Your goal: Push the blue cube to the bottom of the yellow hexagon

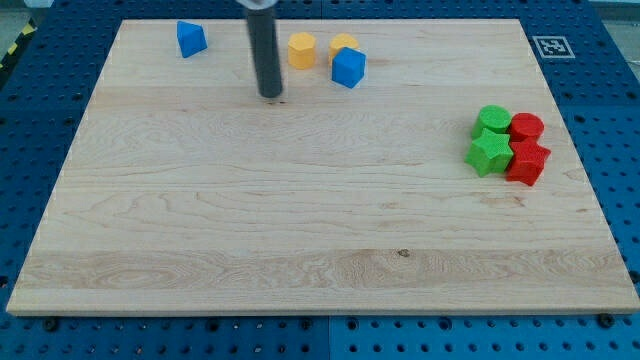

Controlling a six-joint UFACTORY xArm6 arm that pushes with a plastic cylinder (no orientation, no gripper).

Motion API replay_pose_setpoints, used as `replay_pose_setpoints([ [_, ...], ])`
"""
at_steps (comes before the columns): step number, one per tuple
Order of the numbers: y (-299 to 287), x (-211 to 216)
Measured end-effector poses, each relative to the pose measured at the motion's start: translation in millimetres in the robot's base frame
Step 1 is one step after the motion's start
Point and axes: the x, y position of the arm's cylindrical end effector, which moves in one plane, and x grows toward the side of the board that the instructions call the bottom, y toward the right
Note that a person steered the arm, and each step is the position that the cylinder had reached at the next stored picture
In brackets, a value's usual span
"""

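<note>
The blue cube (349, 67) sits near the view's top, a little right of centre. It touches a yellow block (343, 44) that lies just above it and is partly hidden behind it. A yellow hexagon (301, 50) stands just left of the cube, a small gap apart. My tip (271, 96) rests on the board left of and slightly below the yellow hexagon, about a rod's width from it and well left of the blue cube.
A blue triangular block (191, 39) lies at the top left. At the right, two green blocks (489, 139) and two red blocks (526, 149) sit packed together. The wooden board (300, 220) lies on a blue pegboard.
</note>
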Motion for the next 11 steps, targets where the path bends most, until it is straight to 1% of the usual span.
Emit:
replay_pose_setpoints([
  [2, 125, 3],
  [3, 158, 3],
  [4, 162, -9],
  [5, 162, -34],
  [6, 160, -35],
  [10, 54, -35],
  [11, 35, -35],
])
